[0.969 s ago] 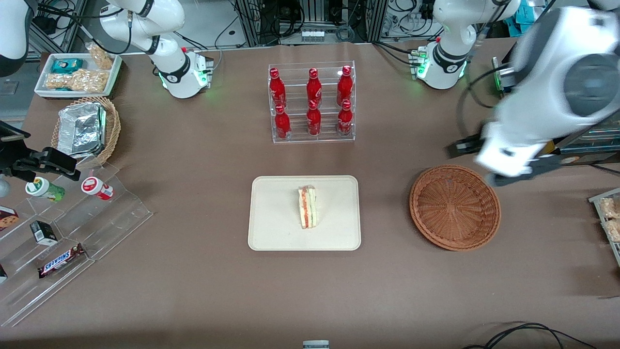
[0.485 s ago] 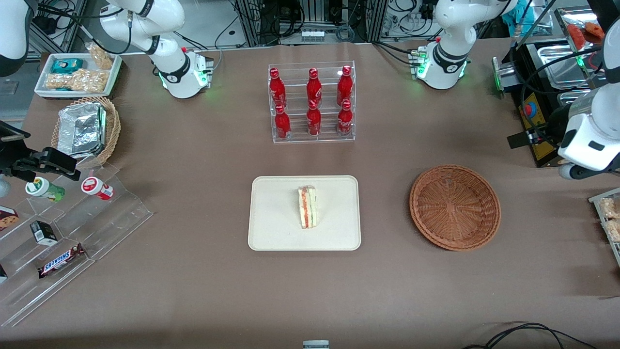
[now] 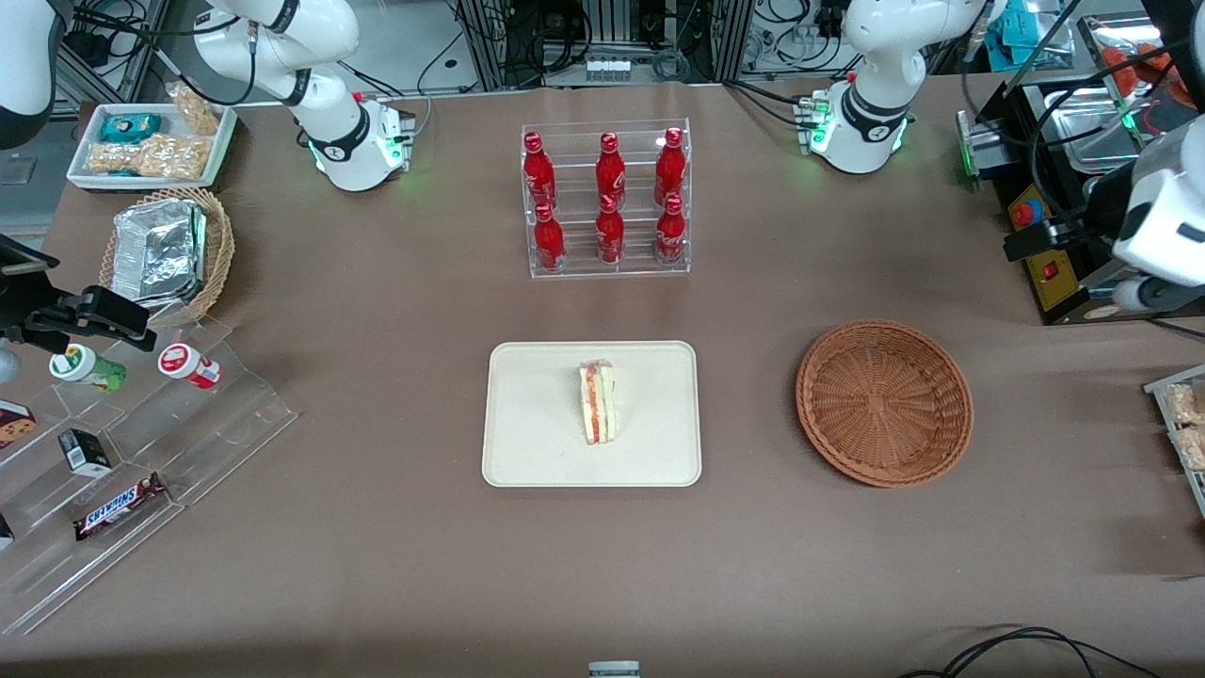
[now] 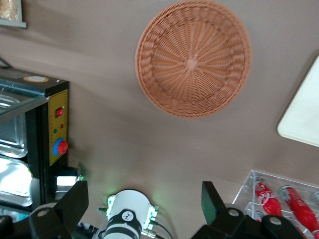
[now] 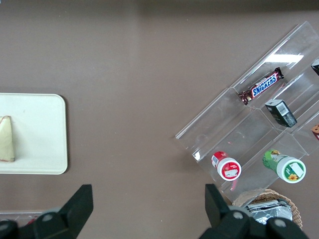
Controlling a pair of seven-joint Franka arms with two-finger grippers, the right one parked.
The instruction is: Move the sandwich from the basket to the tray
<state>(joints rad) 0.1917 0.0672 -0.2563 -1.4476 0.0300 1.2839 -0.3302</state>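
The sandwich [image 3: 599, 403], a wrapped pale wedge with red and green filling, stands on the cream tray [image 3: 527, 443] in the middle of the table; its edge also shows in the right wrist view [image 5: 7, 139]. The reddish-brown wicker basket [image 3: 885, 402] [image 4: 193, 57] sits beside the tray toward the working arm's end, with nothing in it. My gripper [image 3: 1079, 273] [image 4: 144, 193] hangs raised at the working arm's end of the table, off to the side of the basket and farther from the front camera. It is open, with nothing between its fingers.
An acrylic rack of red bottles [image 3: 607, 202] stands farther from the front camera than the tray. A black control box with a red button [image 3: 1047, 259] and metal trays lie under my arm. A stepped acrylic snack display [image 3: 141, 443], a foil-filled tan basket [image 3: 165, 250] and a white snack tray [image 3: 151, 141] lie toward the parked arm's end.
My arm has swung away from the basket's edge toward the working arm's end of the table and slightly farther from the front camera. Sandwich, tray and basket have not moved.
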